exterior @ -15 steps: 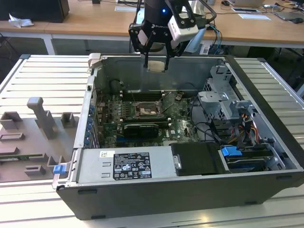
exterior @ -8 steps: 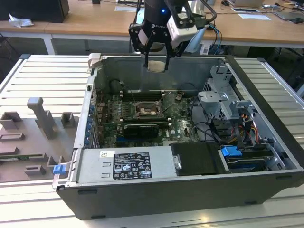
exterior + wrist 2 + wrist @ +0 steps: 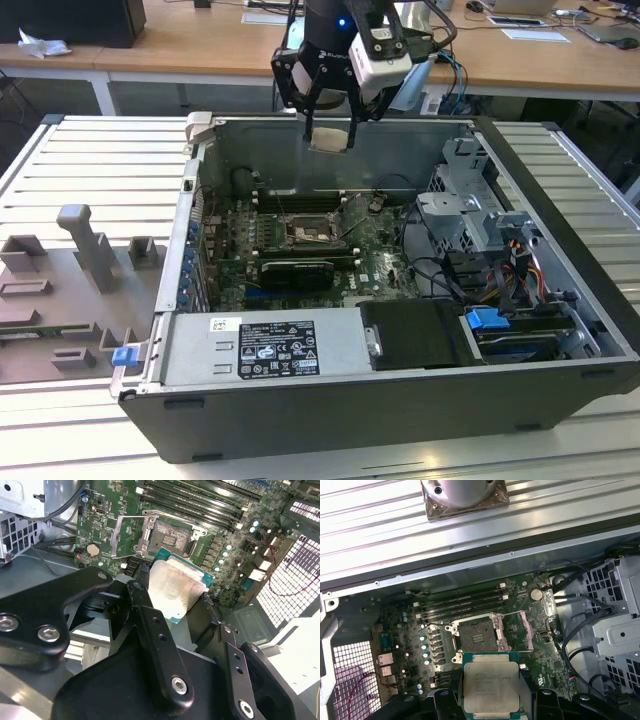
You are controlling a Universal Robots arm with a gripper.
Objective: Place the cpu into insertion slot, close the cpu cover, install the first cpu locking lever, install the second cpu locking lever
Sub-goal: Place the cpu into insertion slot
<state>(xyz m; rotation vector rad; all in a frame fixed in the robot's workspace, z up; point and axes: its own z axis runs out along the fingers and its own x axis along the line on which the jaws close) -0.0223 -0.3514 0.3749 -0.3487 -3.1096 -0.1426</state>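
Closed on two opposite edges of the cpu [image 3: 491, 687], the hand [image 3: 331, 135] hangs high over the open computer case [image 3: 300, 430], which lies on a slatted metal table [image 3: 90, 170]. Below it, the green motherboard [image 3: 410, 620] faces up. A white label [image 3: 275, 348] on the power supply box and fine print on the chip's silvery face are there, though too small to read.

The cpu cover [image 3: 527, 630] is swung open beside the insertion slot [image 3: 476, 637], whose dark centre is bare. The chip is in the air, well apart from the slot. The work looks to be at its first step, placing the cpu. That step likely calls for squaring the chip to the socket's rim and lowering it flat.
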